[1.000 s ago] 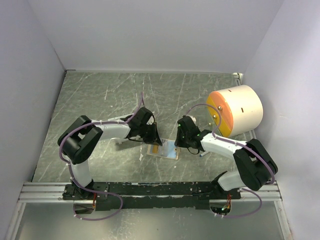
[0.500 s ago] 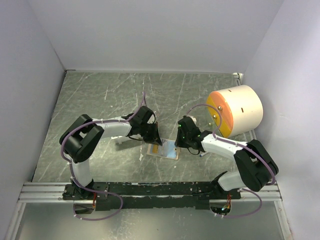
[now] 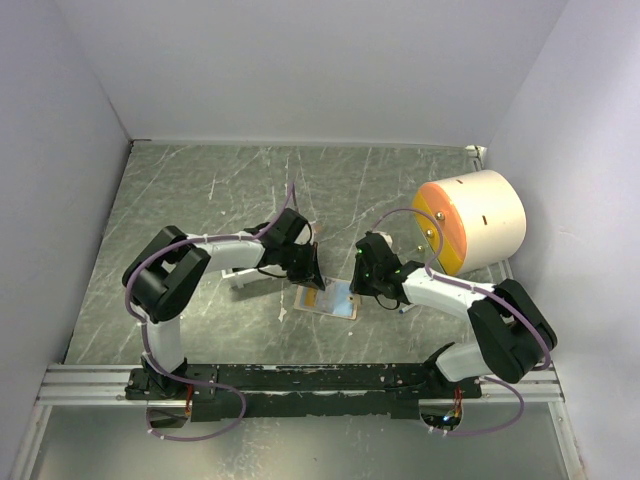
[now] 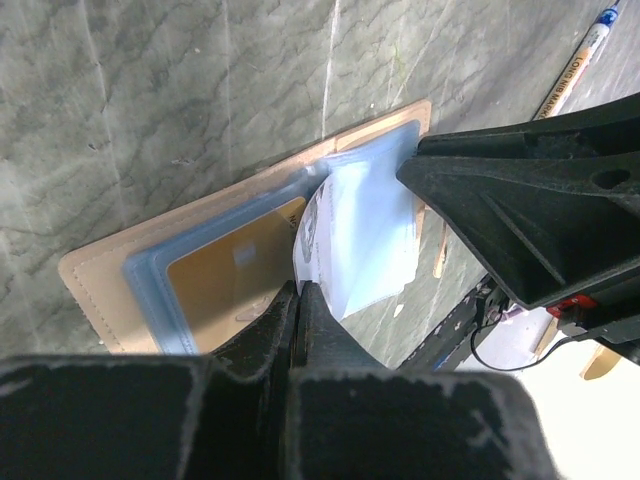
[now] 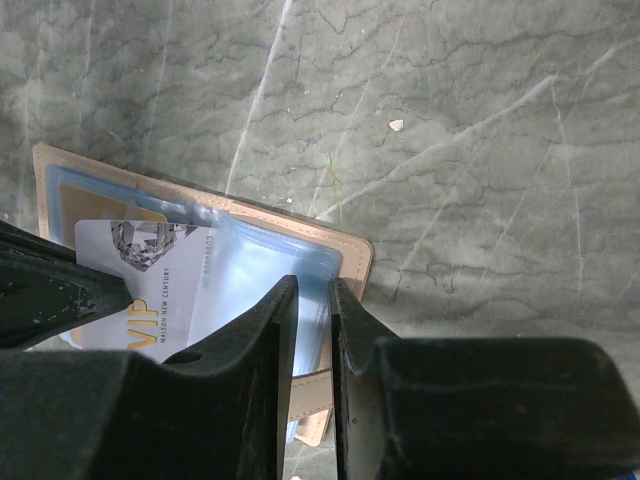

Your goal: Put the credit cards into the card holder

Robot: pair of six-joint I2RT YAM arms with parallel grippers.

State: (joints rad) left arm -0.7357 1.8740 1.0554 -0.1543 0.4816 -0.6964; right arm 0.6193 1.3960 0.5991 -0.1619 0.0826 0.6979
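Nearest to us, the dark rail (image 3: 300, 378) carries both arm bases, and the two arms bend inward over the marbled grey table (image 3: 200, 200) to meet at its near middle. There the card holder (image 4: 95, 285) lies opened flat on the table, its tan inner side facing up and the grippers at its two ends.

The left gripper (image 4: 298, 292) has its fingers pressed together. They pinch the near corner of a white card (image 5: 150, 270) printed with "VIP". This card lies slanted across the holder, and most of it lies outside a clear sleeve (image 5: 270, 265), though we cannot tell how far in it sits. Under the same bluish plastic, on the left half of the holder, a gold card (image 4: 235, 260) sits flat in its pocket.

The right gripper (image 5: 308, 300) comes in from the opposite side. Its fingers stand only a narrow slit apart, and the edge of the clear sleeve runs into that slit, but we do not read it as clamped on the plastic at the holder's right end. In the left wrist view its black body is right beside the clear sleeve's far edge.

Just past the right gripper a thin pen (image 4: 578, 62) lies on the table, apart from the holder. Farther right and back, against the side wall, a white drum (image 3: 480, 218) lies on its side with its orange and yellow face turned toward the arms.
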